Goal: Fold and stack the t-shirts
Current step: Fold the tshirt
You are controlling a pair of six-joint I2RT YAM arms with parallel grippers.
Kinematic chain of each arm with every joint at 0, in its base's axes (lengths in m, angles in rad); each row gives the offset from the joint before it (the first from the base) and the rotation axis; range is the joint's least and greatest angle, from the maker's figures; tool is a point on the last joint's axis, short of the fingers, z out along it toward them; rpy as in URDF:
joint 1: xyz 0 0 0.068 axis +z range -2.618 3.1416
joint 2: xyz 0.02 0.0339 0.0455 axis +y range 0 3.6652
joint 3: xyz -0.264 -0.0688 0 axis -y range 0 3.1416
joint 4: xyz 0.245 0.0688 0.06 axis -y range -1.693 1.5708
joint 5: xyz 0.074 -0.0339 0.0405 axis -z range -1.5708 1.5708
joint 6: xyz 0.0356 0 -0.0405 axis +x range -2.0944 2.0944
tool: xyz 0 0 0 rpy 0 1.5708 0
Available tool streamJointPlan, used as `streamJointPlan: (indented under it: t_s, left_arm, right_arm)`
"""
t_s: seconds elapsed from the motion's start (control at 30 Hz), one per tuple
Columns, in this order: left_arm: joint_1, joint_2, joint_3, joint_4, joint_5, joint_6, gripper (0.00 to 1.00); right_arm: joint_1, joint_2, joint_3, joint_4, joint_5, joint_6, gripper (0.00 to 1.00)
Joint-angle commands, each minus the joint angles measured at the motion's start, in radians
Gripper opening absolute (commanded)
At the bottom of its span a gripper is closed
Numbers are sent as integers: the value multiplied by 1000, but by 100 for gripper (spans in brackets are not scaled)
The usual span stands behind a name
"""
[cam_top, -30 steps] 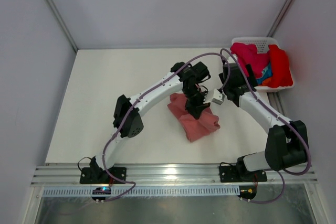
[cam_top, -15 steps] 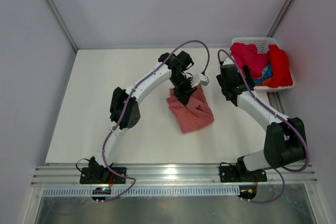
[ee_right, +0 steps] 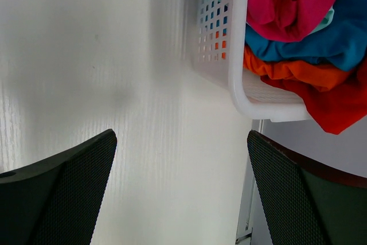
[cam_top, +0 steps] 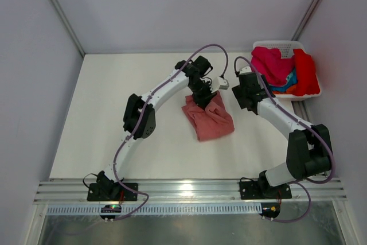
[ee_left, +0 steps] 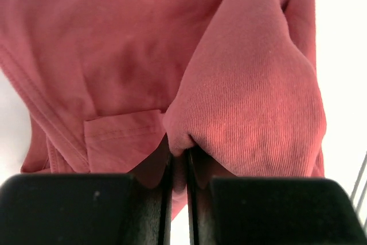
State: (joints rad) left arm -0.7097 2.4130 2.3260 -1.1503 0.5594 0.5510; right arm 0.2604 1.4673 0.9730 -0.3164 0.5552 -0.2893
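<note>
A white table [cam_top: 114, 119] is lying between pale grey walls [cam_top: 172, 4], and both arms are reaching out over it from the near edge.

The pink shirt [cam_top: 207, 117] is lying a little right of the middle of the table, well apart from the basket [cam_top: 281, 44]. It is looking like a rumpled, roughly rectangular folded bundle, not spread flat. Its colour is a dusty salmon. In the left wrist view the fine rib of the cotton is showing, with soft rounded folds and a stitched hem [ee_left: 40, 113] running along one edge.

The left gripper [ee_left: 178, 167] is pinching this shirt at its far edge. Its jaws are pressing almost together, with a fold of pink cloth caught between them and bulging out above them.

The right gripper [ee_right: 180, 190] is hanging over bare table between the pink shirt and the basket, near the basket's corner. Its jaws are standing wide apart and are holding nothing.

The basket is sitting at the far right corner of the table. A magenta shirt [cam_top: 269, 64], a blue shirt [ee_right: 321, 44], an orange shirt [ee_right: 281, 70] and a red shirt [cam_top: 307, 73] are lying bundled inside it, and the red one is hanging over its rim.
</note>
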Motion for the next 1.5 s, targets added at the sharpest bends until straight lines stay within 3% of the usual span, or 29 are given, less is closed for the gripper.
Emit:
streamJointPlan:
  t_s: [0.0, 0.37, 0.47, 0.5, 0.57, 0.6, 0.93, 1.07, 1.33, 1.47]
  left_arm:
    - [22, 6, 27, 129, -36, -63, 0]
    - [44, 40, 18, 247, -170, -137, 9]
    - [50, 43, 7, 273, -203, -160, 39]
    - [52, 40, -8, 294, -217, -167, 66]
    - [52, 35, -30, 323, -266, -186, 94]
    - [52, 34, -46, 339, -279, -191, 99]
    - [79, 14, -65, 440, -429, -252, 99]
    - [99, -11, -93, 504, -509, -313, 99]
    - [101, -25, -148, 584, -693, -327, 99]
    - [119, -48, -143, 572, -676, -358, 99]
  right_arm:
    - [5, 16, 39, -3, -34, 16, 99]
    - [5, 21, 35, -12, -84, 26, 99]
    - [4, 25, 36, -13, -89, 27, 99]
    - [7, 25, 36, -15, -90, 26, 99]
    - [5, 16, 35, -13, -97, 26, 99]
    - [5, 11, 30, -12, -103, 26, 99]
    - [5, -56, 9, -7, -211, 13, 99]
    - [5, -114, -6, -30, -422, -10, 99]
    - [5, -142, 6, -96, -670, -37, 99]
    - [5, -127, 35, -136, -817, -82, 99]
